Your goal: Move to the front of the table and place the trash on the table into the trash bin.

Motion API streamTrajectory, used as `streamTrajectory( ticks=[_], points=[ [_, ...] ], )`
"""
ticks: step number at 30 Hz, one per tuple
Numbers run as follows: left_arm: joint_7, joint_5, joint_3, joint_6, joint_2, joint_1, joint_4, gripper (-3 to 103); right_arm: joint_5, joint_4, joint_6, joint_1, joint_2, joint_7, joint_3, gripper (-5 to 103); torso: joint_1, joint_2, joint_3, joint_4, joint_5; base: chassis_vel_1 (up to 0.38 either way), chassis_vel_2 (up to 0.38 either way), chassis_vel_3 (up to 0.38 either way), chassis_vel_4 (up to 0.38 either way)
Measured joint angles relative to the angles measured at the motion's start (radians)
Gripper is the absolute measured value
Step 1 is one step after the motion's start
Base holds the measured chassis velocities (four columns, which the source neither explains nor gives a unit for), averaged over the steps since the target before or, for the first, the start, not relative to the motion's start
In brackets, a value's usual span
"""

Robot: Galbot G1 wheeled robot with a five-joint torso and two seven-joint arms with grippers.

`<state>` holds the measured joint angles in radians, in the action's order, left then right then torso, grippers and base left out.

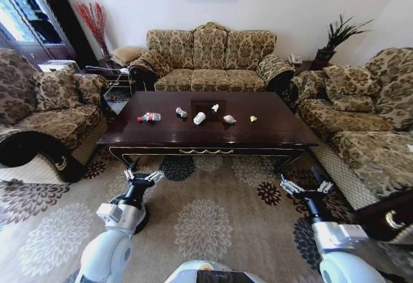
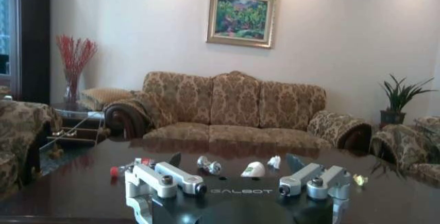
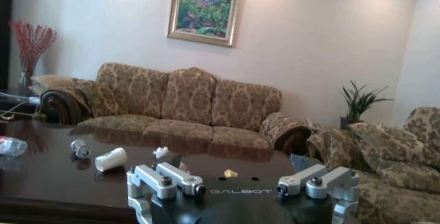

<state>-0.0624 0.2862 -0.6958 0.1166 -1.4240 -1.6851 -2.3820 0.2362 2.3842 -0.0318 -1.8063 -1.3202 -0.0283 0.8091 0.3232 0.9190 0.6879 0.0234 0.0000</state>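
The table [image 1: 258, 138] stands just ahead of me on the patterned carpet. Trash lies along its middle: a clear bottle [image 1: 149, 117] with a red label, a crumpled piece [image 1: 181, 112], a white paper cup [image 1: 199, 118] on its side, a white paper scrap [image 1: 215, 108], a wrapper [image 1: 229, 119] and a small yellow piece [image 1: 253, 118]. My left gripper [image 1: 143, 175] and right gripper [image 1: 306, 185] hover open over the carpet, short of the table's front edge. The left wrist view shows the left gripper [image 2: 234, 160] facing the cup [image 2: 253, 169]. The right gripper [image 3: 237, 162] faces the yellow piece [image 3: 231, 173]. The trash bin is mostly hidden behind my left arm.
A three-seat sofa [image 1: 210, 60] stands behind the table, with an armchair [image 1: 45, 112] on the left and a sofa [image 1: 361, 118] on the right. A small glass-topped side table [image 1: 113, 80] sits at the back left. Open carpet [image 1: 206, 218] lies between me and the table.
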Motion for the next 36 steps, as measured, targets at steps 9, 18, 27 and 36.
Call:
streamTrajectory(
  ticks=[9, 18, 27, 36],
  points=[
    [-0.002, -0.003, 0.005, -0.001, 0.002, -0.006, -0.013, 100, -0.013, 0.002, 0.010, -0.017, -0.008, -0.017, 0.003, 100, 0.000, 0.000, 0.000, 0.0000, 0.0002, 0.038, 0.025, -0.027, -0.030],
    [-0.004, -0.006, 0.008, -0.001, 0.002, -0.008, -0.013, 100, -0.012, 0.001, 0.018, -0.023, -0.007, -0.020, 0.004, 100, 0.000, 0.000, 0.000, -0.0001, 0.0000, 0.207, 0.189, -0.210, -0.195],
    [-0.004, -0.007, 0.008, -0.001, -0.004, -0.009, -0.007, 100, -0.012, -0.006, 0.013, -0.016, -0.007, -0.017, -0.005, 100, 0.000, 0.000, 0.000, 0.0000, -0.0003, 0.294, 0.331, -0.309, -0.303],
    [-0.002, -0.007, 0.008, -0.002, 0.001, 0.004, 0.021, 100, 0.016, -0.033, 0.017, 0.018, -0.005, -0.014, -0.008, 100, 0.000, 0.000, 0.000, 0.0000, -0.0002, 0.302, 0.270, -0.296, -0.277]
  ],
)
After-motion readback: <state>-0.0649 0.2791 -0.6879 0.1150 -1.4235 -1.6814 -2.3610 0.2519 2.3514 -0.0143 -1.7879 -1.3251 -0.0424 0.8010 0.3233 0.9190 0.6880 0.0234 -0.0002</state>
